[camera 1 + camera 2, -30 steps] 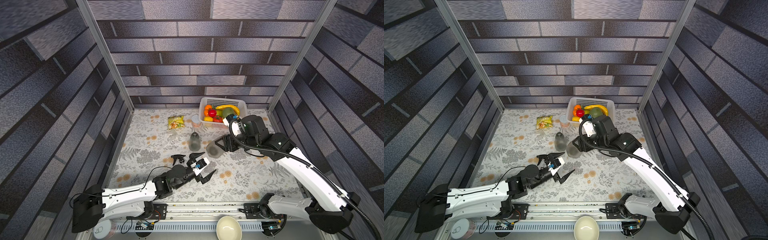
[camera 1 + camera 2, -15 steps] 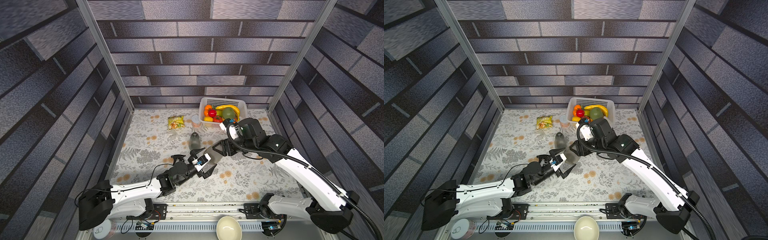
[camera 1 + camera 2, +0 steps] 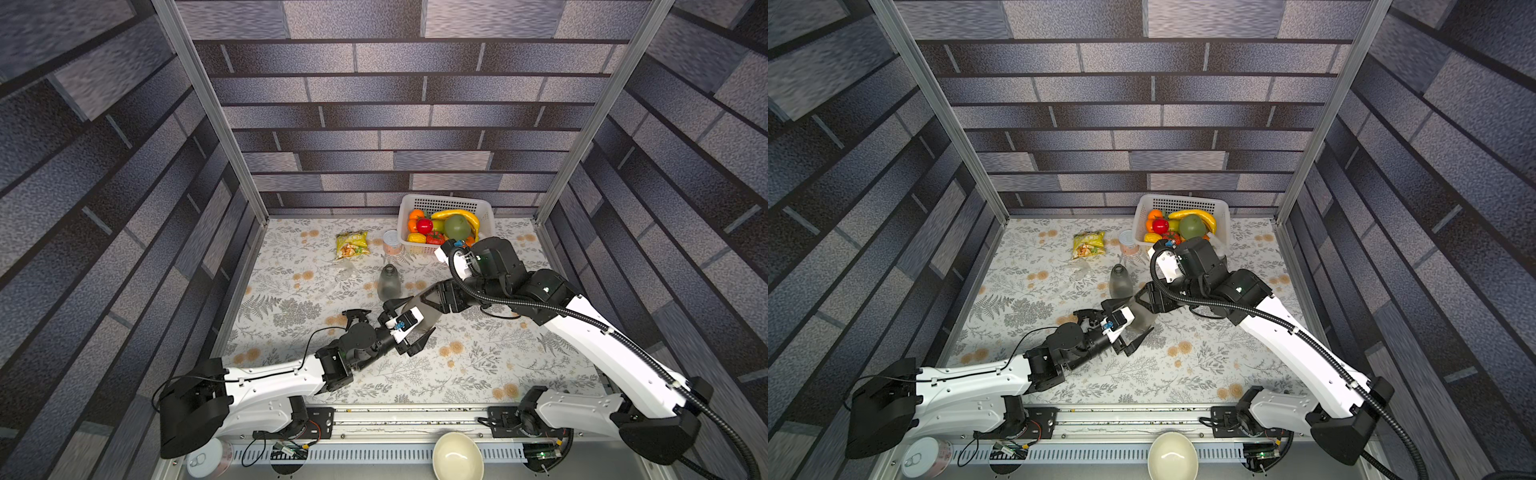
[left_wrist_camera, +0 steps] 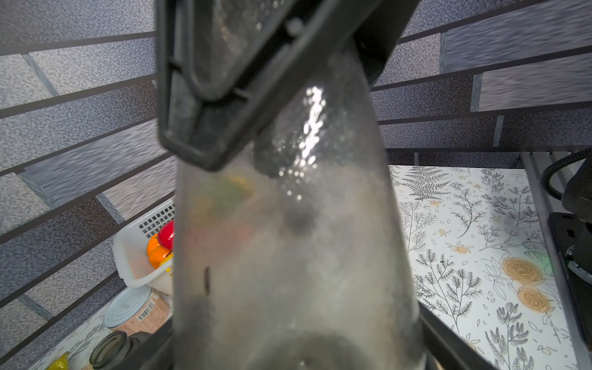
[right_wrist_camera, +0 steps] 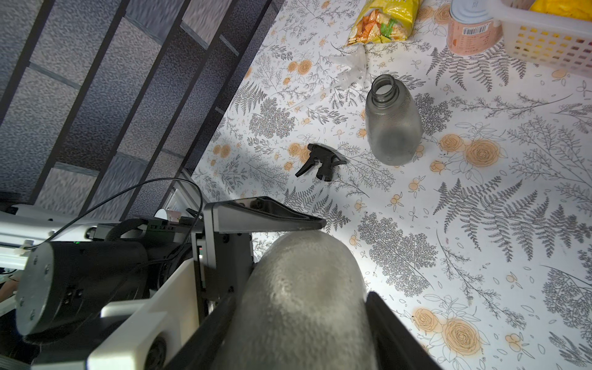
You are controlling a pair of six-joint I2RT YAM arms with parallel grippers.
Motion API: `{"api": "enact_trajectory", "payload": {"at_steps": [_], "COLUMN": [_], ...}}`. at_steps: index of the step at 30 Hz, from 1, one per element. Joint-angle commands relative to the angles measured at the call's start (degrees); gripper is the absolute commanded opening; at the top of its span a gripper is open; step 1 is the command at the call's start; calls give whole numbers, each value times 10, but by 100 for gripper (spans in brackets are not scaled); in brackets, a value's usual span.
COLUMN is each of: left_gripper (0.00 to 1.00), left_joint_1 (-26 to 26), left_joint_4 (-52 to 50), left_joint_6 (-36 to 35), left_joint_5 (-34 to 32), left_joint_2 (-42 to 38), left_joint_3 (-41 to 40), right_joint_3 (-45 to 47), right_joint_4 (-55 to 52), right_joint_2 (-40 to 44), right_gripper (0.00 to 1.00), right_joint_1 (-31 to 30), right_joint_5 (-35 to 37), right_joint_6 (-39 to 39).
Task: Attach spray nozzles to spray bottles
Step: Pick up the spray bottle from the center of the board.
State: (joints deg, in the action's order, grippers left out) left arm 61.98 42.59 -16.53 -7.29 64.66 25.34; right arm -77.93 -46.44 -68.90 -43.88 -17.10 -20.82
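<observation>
The right pincer (image 5: 301, 298) is clamped on a smoky-grey spray bottle (image 3: 430, 318), which is held tilted above the tabletop (image 3: 478, 357); the gripped end is hidden. The left pincer (image 3: 413, 318) is set with its jaws wide on either side of the bottle's other end, but whether it is pressed cannot be told. The left wrist view is mostly filled by the blurred bottle. Only in the right wrist view is a clear spray nozzle (image 5: 349, 72) plainly seen, lying near an upright open-necked bottle (image 5: 392, 125) and a black spray nozzle (image 5: 322, 161).
</observation>
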Motion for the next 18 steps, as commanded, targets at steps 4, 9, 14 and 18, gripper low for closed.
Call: {"api": "enact_trajectory", "payload": {"at_steps": [4,9,14,18], "left_gripper": [89,80,79,79], "left_joint_1": [-13,-19,-18,-27], "left_joint_4": [3,-4,-9,9], "left_joint_6": [12,15,14,34], "left_joint_5": [18,26,23,9], "left_joint_2": [-11,-20,-22,-29], "left_joint_3": [7,10,12,1], "right_joint_3": [2,6,9,2], "right_joint_4": [13,11,18,26], "right_joint_2": [-2,0,2,18], "right_gripper": [63,63,68,77], "right_joint_1": [-5,-6,-6,-5], "right_joint_5": [-15,-14,-27,-5], "right_joint_6": [-12,-13,-13,-17]}}
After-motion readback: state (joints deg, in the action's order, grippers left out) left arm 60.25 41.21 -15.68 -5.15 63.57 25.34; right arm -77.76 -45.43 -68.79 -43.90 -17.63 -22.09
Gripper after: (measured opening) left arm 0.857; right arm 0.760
